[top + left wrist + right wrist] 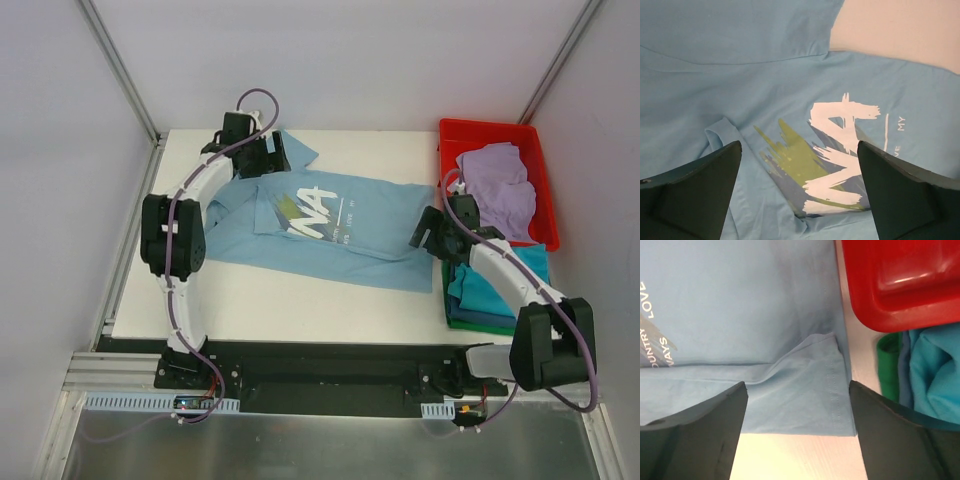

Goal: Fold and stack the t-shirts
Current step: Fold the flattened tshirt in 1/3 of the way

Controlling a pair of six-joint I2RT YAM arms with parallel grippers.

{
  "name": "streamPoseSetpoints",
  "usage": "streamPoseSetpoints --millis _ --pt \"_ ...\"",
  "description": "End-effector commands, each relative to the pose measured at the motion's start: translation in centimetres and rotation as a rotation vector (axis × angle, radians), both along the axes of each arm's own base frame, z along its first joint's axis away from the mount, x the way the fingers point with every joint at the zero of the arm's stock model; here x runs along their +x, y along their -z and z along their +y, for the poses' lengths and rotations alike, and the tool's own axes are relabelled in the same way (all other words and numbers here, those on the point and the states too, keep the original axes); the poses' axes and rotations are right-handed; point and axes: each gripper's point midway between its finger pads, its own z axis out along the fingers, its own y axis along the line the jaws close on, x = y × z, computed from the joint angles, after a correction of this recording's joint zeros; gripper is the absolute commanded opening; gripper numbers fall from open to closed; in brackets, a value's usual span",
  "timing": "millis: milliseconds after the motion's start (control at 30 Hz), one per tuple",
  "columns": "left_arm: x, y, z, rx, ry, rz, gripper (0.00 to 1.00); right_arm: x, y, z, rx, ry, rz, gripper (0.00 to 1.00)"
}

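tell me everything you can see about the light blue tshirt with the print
The light blue t-shirt looks like soft cotton, with white brush lettering, olive-yellow streaks and small white words. It lies flat on the white table, lightly wrinkled and partly folded, with a fold crossing the print. One sleeve points toward the far edge. Its stitched hem ends beside the red bin and the folded stack, with a strip of table between. The left gripper and right gripper hover open over it.

Operator: What does the white table [300, 305] carry?

Technician: Three items. A light blue t-shirt [380, 215] lies spread at the centre, reaching toward the far edge. A red bin [470, 135] occupies the far right corner. A stack of t-shirts [490, 295], teal topmost, sits at the right edge, just beside the bin.
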Motion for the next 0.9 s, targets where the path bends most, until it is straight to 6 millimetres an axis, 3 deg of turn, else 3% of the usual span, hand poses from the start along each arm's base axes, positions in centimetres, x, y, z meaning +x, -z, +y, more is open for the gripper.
streamPoseSetpoints --millis 0,33,200,333,433,533,700,867 --pt "-1.7 -6.9 0.2 -0.038 0.011 -0.111 0.99 0.2 -3.7 -0.3 -0.029 -0.031 -0.096 0.94" --pt "-2.7 -7.6 0.5 -0.040 -0.002 -0.116 0.99 -0.2 -3.9 0.0 -0.025 -0.045 -0.102 0.99" --pt "-8.2 -5.3 2.5 -0.015 -0.078 -0.059 0.99 -2.4 -4.7 3.6 0.028 -0.195 -0.142 0.96" --pt "-11.0 -0.3 4.5 0.010 -0.198 0.060 0.99 -3.0 -3.5 7.3 0.121 -0.312 -0.112 0.96" --pt "-11.8 2.6 6.1 -0.016 -0.275 0.152 0.99 -2.1 -2.3 8.5 0.138 -0.341 -0.081 0.96" --pt "-11.9 4.8 7.0 -0.034 -0.311 0.198 0.99 0.2 -1.2 8.5 0.090 -0.333 -0.080 0.96" --pt "-13.0 7.7 9.0 -0.059 -0.402 0.291 0.99 2.9 2.4 7.4 0.060 -0.279 0.027 0.96" --pt "-16.0 9.0 11.0 -0.043 -0.519 0.336 0.99 2.9 4.4 6.6 0.047 -0.251 0.082 0.96"
